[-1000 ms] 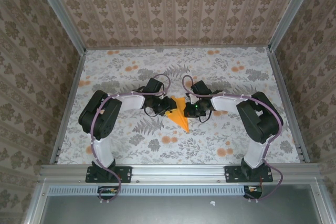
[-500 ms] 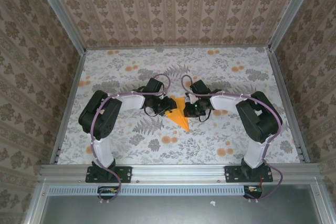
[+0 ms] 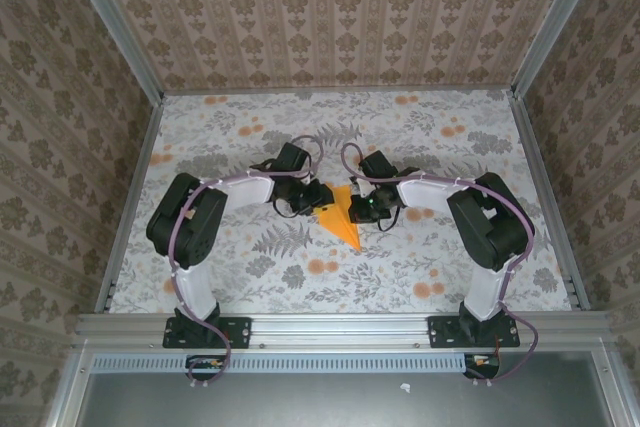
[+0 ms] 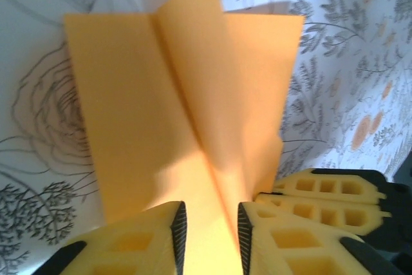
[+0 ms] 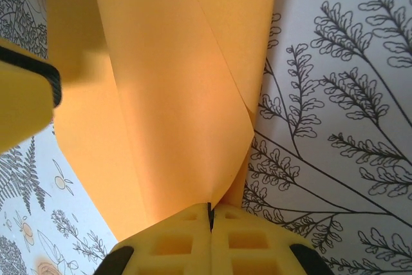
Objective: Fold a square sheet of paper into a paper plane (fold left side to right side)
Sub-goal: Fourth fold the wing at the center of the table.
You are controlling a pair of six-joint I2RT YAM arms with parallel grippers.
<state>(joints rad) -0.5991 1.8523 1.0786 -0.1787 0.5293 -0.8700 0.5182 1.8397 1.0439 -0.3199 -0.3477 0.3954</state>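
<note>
The thin, plain bright orange paper sheet (image 3: 343,217), creased into a pointed shape, is lying at the middle of the grey-white floral surface (image 3: 430,137). Its long axis is running from a broad end between the two arms down to a tip pointing toward the lower right of the top view. The left hand (image 3: 312,203) is sitting just left of that broad end and the right hand (image 3: 364,210) just right of it. The left hand's yellow fingers (image 4: 138,243) are standing slightly spread, straddling a raised flap without visibly gripping it. The right hand's fingers (image 5: 251,243) are pressing together, pinching the sheet's edge. By my judgement the left hand is nearer the flap that needs carrying rightward over the centre crease, toward the pinching right hand.
</note>
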